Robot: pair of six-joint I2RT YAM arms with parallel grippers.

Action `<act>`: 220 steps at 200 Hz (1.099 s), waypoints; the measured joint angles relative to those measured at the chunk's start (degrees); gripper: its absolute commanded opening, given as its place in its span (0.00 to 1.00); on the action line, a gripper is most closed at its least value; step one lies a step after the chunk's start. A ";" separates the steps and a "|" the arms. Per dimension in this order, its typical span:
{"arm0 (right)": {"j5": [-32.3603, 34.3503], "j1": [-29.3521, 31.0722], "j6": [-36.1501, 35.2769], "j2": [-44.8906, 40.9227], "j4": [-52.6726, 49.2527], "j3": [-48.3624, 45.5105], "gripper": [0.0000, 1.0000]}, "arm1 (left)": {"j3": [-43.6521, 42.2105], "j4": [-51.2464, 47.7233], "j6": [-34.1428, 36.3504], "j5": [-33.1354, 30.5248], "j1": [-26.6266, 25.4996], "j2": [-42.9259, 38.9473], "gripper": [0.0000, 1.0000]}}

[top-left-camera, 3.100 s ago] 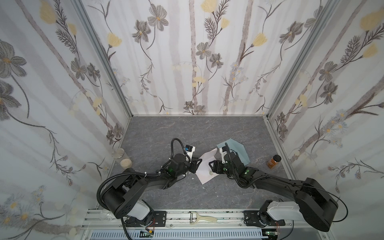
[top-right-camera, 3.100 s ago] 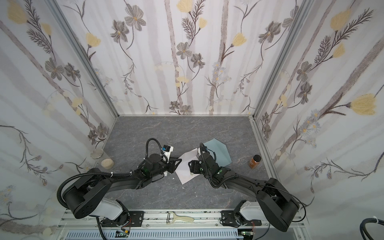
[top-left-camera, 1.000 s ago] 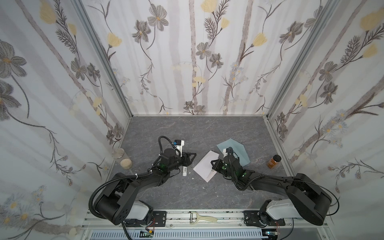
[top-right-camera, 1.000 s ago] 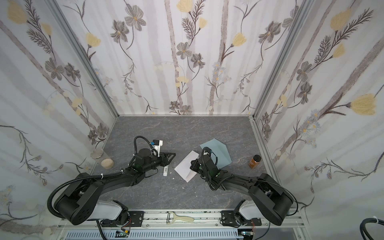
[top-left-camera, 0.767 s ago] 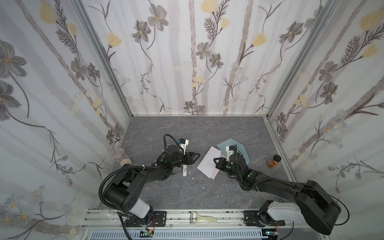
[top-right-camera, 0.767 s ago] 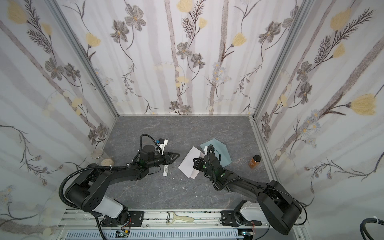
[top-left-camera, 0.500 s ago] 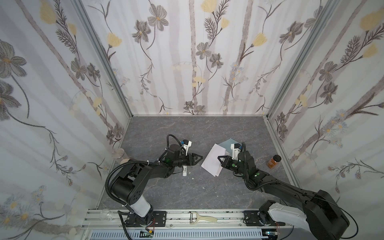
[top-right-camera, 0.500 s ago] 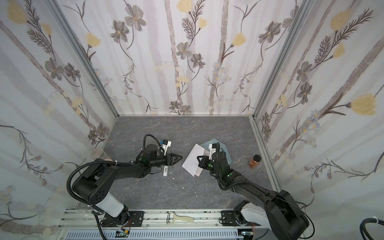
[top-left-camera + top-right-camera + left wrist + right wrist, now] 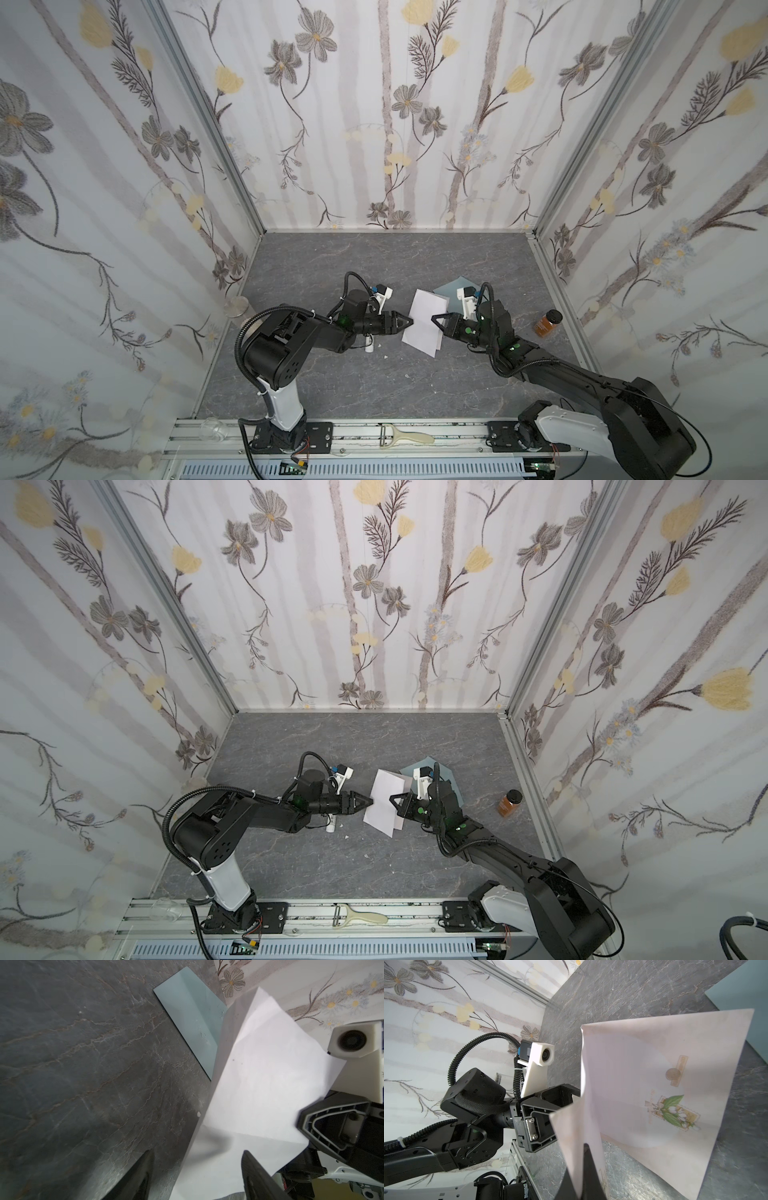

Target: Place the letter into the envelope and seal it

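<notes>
One letter (image 9: 424,322), pinched by the right pincer (image 9: 434,318), hangs outside the envelope (image 9: 191,1012).

Readable text: none in any view.
Pale pinkish paper letter sheet (image 9: 654,1076): a green leaf-and-flower stamp print, and faint strokes beside it too blurred to read.
Small amber bottle (image 9: 547,323), near the right edge of the grey marble-patterned desk (image 9: 374,257): too small to read.

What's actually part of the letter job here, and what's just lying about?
Part of the job: the letter, pinched by the right end effector; the envelope; likely the small white stick, for sealing.
Just lying about: amber jar; peeler; clear cup.
</notes>
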 measured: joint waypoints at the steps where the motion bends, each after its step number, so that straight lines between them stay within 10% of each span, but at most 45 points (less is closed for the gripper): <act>1: -0.15 -0.02 0.00 0.04 0.07 0.00 0.00 | 0.00 0.07 -0.04 0.04 0.00 0.04 0.68; 192: -6.12 -4.07 0.94 4.46 3.65 1.09 0.00 | -3.74 12.61 -7.13 4.20 -1.97 1.60 0.43; 220: -6.05 -4.24 0.35 4.44 3.61 1.09 0.12 | -3.76 13.29 -7.37 4.26 -1.97 1.31 0.39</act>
